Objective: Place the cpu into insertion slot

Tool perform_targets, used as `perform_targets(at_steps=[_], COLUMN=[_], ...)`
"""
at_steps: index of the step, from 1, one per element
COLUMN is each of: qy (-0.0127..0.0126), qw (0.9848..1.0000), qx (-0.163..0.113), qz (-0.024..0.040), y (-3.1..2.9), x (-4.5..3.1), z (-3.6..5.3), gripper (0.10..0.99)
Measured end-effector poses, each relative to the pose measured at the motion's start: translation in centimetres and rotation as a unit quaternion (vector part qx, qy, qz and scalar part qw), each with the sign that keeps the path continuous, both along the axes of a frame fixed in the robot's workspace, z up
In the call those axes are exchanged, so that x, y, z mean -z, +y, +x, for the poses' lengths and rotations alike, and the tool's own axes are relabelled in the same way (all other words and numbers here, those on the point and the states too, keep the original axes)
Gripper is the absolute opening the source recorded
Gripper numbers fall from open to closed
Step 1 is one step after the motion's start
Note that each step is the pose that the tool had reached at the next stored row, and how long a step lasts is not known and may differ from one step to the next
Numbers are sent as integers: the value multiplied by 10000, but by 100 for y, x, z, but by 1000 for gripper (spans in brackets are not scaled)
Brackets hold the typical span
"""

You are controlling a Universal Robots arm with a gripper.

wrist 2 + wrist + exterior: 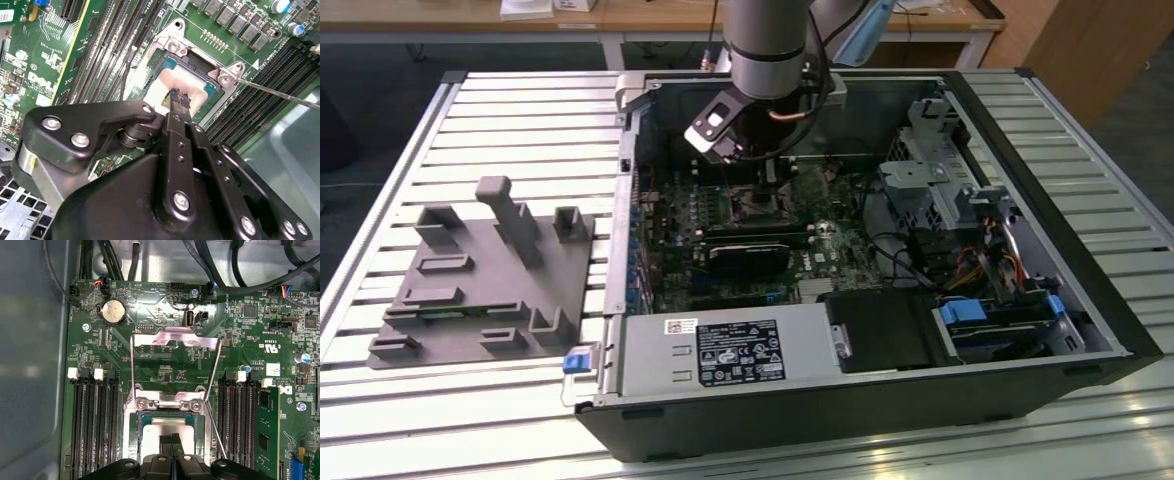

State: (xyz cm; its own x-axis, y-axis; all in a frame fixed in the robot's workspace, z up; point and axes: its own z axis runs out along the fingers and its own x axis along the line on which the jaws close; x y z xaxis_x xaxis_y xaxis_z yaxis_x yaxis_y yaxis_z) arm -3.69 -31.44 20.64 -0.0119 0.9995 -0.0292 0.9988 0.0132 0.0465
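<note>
Cpu (167, 82) lies inside the slot (172, 46), silver top up, with its green edge showing along one side in the second wrist view. The silver frame runs round it on every side I can see. Can't tell if it is fully seated or only resting on the socket.

Tool (179, 96) sits right over the middle of the cpu, fingers drawn close together, tips at or on the metal top; contact is not certain. Nothing shows between the fingers and they don't reach the chip's edges, so this is no grip on it.

The first wrist view agrees, with the narrow tool (172, 439) over the chip's centre. The load plate (175, 336) is swung up and away from the socket, back over the board (250, 347). The lever (280, 93), a thin wire, stands off to one side, free of the frame. Memory slots (95, 420) flank the socket on both sides.

In the exterior view the arm (767, 40) reaches down into the open case (1067, 300) on the slatted desk (494, 110). A grey fixture (480, 270) sits at the exterior view's left, well apart.

My read of the step: the tail end of placement, chip down in the slot with the tool on top of it. Any move from here calls for a light touch straight up or down. It also needs no sideways drag that could tip the chip, and the plate and lever clear.
</note>
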Motion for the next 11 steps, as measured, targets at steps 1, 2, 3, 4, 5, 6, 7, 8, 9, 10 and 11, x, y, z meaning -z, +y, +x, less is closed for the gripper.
perform_targets(at_steps=[1, 2, 3, 4, 5, 6, 7, 8, 9, 10, 11], qy=[1, 1, 1, 1, 1, 1, 1, 1, 1, 1, 1], qw=[10000, 10000, 10000, 10000, 10000, 10000, 10000, 10000, 10000, 10000, 10000], qx=[0, 0, 0, 0, 0, 0, 0, 0, 0, 0, 0], qz=[0, 0, 1, 2, 3, 3, 3, 3, 3, 2, 3], y=[-1, -1, 0, 0, -1, -1, -1, 0, 0, -1, -1], x=[-3, -7, -9, -12, -15, -18, -21, -26, -29, -33, -38], z=[0, -1, 0, 0, 0, 0, 0, 0, 1, 0, 0], gripper=[106, 106, 106, 106, 106, 106, 106, 106, 106, 106, 106])
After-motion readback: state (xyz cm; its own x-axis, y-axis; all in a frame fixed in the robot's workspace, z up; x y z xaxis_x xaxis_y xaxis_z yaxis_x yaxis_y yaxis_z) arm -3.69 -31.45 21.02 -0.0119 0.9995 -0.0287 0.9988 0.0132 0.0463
